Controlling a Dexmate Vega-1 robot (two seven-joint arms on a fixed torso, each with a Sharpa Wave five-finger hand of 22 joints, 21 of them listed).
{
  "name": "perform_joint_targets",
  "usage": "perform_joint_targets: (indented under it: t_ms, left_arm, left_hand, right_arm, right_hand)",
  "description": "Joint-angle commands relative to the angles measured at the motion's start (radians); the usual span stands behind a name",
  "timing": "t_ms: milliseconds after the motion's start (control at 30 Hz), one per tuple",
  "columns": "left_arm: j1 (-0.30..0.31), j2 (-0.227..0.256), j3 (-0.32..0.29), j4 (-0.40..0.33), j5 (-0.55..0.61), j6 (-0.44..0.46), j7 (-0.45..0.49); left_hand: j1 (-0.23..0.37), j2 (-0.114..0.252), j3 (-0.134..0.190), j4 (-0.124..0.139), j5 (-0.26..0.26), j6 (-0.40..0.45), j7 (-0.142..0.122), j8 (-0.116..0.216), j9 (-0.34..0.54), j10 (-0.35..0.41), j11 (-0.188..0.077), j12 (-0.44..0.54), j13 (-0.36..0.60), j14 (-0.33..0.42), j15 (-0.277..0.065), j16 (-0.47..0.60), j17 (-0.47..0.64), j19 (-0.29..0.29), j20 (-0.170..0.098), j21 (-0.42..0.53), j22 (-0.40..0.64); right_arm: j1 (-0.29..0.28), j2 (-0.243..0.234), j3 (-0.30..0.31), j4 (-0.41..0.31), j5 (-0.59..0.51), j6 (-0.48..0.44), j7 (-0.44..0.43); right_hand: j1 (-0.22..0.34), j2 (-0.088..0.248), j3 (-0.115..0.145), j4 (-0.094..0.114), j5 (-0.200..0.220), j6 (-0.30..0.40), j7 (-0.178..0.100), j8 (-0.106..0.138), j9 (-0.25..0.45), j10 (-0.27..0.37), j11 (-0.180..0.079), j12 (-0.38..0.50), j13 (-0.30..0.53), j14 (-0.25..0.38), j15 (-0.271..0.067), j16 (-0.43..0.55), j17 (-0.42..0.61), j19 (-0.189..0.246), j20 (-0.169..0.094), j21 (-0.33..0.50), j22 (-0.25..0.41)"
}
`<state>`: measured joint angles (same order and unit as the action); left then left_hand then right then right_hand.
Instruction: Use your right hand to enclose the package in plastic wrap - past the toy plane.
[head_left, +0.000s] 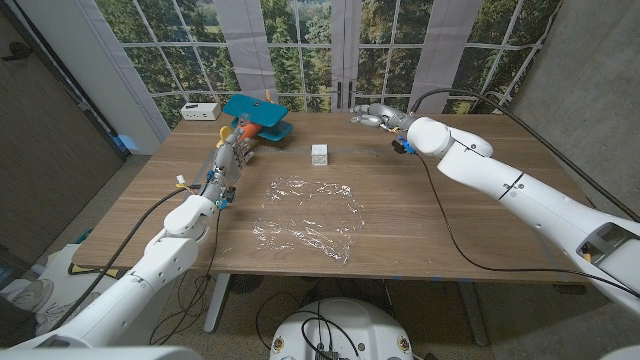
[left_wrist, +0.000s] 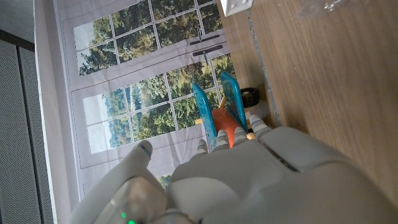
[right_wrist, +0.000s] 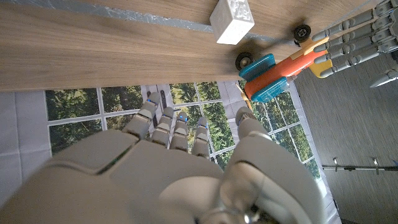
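Note:
A small white package (head_left: 319, 154) stands on the wooden table just beyond a crumpled sheet of clear plastic wrap (head_left: 305, 215). The package (right_wrist: 231, 22) also shows in the right wrist view. The blue and orange toy plane (head_left: 258, 118) sits at the back left. My right hand (head_left: 375, 116) hovers near the table's far edge, right of the package, fingers stretched out and holding nothing. My left hand (head_left: 232, 155) is extended beside the plane, its fingers (right_wrist: 354, 37) reaching up to the plane's (right_wrist: 273, 74) orange end; I cannot tell whether they touch it.
A white box (head_left: 201, 111) stands at the table's back left corner. Black cables run along both arms. Windows stand behind the far edge. Bare wood (head_left: 420, 210) lies right of the wrap.

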<state>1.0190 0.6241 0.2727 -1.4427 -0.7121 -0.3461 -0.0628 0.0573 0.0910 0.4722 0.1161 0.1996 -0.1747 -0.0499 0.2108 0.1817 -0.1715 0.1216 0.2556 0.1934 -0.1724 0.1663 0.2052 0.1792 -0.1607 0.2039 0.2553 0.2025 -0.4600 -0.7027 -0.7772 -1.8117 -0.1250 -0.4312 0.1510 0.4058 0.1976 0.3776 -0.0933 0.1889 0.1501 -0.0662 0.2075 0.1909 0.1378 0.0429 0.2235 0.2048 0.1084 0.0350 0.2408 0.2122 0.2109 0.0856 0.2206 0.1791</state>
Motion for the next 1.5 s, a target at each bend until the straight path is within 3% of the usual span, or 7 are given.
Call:
perform_joint_targets:
  t_ms: [33, 733, 1500]
  left_arm:
    - [0.000, -0.012, -0.001, 0.012, -0.003, -0.010, -0.003]
    - [0.032, -0.017, -0.021, 0.009, -0.013, -0.035, 0.015]
    - [0.051, -0.026, -0.038, 0.025, -0.026, -0.047, 0.028]
  left_hand:
    - [0.011, 0.000, 0.001, -0.004, -0.001, -0.062, 0.004, -0.004, 0.002, -0.034, 0.002, -0.002, 0.001, -0.028, 0.007, -0.001, 0.003, 0.001, 0.007, 0.005, 0.001]
    - [0.012, -0.001, 0.001, -0.006, -0.002, -0.059, 0.004, -0.007, 0.002, -0.040, 0.001, -0.009, 0.002, -0.026, 0.007, -0.004, 0.004, 0.002, 0.007, 0.004, 0.002]
    - [0.013, 0.000, 0.001, -0.008, -0.002, -0.086, 0.003, -0.020, 0.002, -0.061, -0.004, -0.021, 0.003, -0.023, 0.009, -0.008, 0.005, 0.001, 0.008, 0.001, 0.002]
  right_arm:
    - [0.077, 0.036, -0.068, 0.037, -0.081, -0.028, 0.082]
    - [0.188, 0.138, -0.185, 0.157, -0.212, -0.020, 0.179]
    - [0.260, 0.236, -0.251, 0.302, -0.272, -0.002, 0.219]
  right_hand:
    - [0.014, -0.001, 0.010, 0.005, 0.004, 0.003, -0.002, -0.001, 0.002, 0.003, -0.008, -0.001, 0.003, 0.000, -0.008, 0.006, 0.005, 0.002, -0.008, 0.000, 0.004]
    - [0.024, -0.001, 0.024, 0.014, 0.005, -0.005, -0.003, -0.006, 0.003, 0.000, -0.015, -0.004, 0.004, 0.003, -0.018, 0.009, 0.008, 0.005, -0.010, 0.000, 0.004]
    - [0.032, -0.005, 0.035, 0.024, 0.003, -0.021, -0.009, -0.013, 0.004, -0.010, -0.024, -0.010, 0.005, -0.003, -0.032, 0.008, 0.012, 0.005, -0.018, -0.002, 0.004]
